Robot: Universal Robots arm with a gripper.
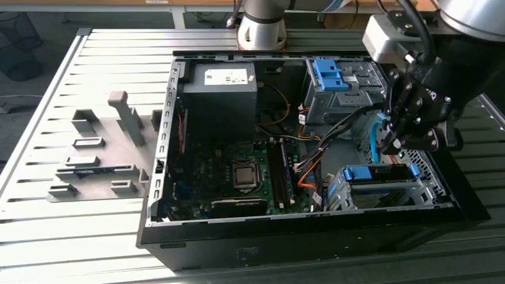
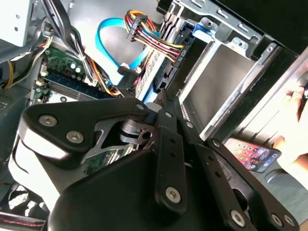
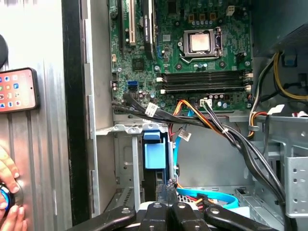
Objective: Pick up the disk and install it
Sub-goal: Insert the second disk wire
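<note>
The disk (image 1: 379,173) sits in the lower grey bay (image 1: 371,195) of the open computer case, at the exterior view's right. Its blue carrier edge faces up. In the first wrist view the same blue edge (image 3: 155,154) lies between the bay's metal rails, just beyond my fingertips. My gripper (image 1: 392,148) hangs over the case's right end, beside that bay. Its fingers (image 3: 179,209) are shut together, and I see nothing between them in either wrist view. The second wrist view has the gripper (image 2: 156,98) beside the bay's silver frame (image 2: 262,57).
A blue latch bracket (image 1: 327,74) tops the upper bay. Cable bundles (image 1: 316,142) and a light-blue cable (image 2: 108,43) run close to the gripper. The motherboard (image 1: 236,177) and power supply (image 1: 225,77) fill the case's left. A grey fixture (image 1: 94,165) stands on the table. A phone (image 3: 17,89) and a person's hand (image 3: 7,168) lie outside the case wall.
</note>
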